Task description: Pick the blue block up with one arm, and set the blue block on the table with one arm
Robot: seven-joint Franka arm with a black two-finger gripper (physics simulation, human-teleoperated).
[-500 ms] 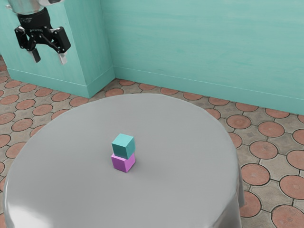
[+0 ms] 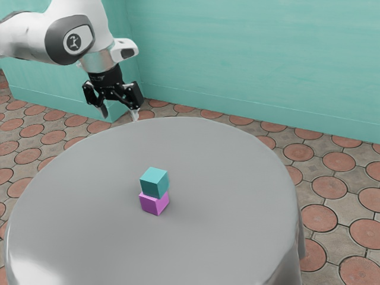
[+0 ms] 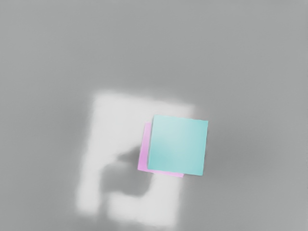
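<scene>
Hand (image 2: 119, 113), black, one: stands wide open. Blue block (image 2: 154, 183), one: lies at five o'clock from the hand in the exterior view, stacked slightly off-centre on pink block (image 2: 152, 203), one. Desk (image 2: 237, 231), round, grey-covered: carries the stack.
</scene>
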